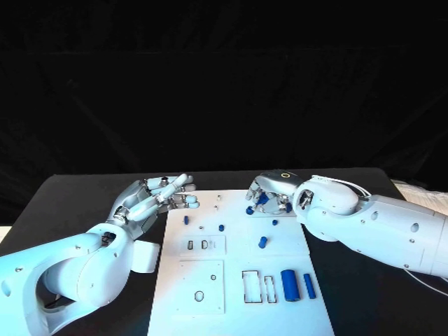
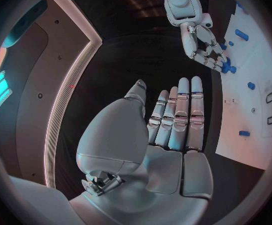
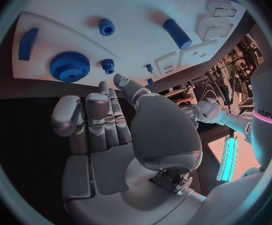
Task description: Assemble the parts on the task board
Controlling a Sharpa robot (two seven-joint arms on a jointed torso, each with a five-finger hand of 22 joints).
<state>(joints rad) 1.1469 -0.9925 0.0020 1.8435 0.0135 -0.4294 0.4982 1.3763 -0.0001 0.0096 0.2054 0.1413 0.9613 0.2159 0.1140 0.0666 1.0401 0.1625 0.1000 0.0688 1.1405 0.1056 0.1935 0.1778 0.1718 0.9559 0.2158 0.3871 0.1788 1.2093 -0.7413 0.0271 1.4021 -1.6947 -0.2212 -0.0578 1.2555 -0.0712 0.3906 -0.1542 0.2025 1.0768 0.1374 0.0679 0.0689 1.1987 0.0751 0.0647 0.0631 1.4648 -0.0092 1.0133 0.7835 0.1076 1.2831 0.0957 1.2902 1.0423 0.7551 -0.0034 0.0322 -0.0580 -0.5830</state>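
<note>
A: What does the task board (image 1: 239,294) look like?
B: White plate mid-table (image 1: 73,203), dotted with small blue parts (image 1: 290,285).
A: Hands?
B: Left hand (image 1: 155,196) flat and spread beside it, holding nothing. Right hand (image 1: 269,196) over the far edge, fingers curled down, nothing held.

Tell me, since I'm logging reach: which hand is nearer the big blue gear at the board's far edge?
Right. The right hand hovers directly over the blue gear on the task board; the left hand is off the board's far left corner, fingers apart.
</note>
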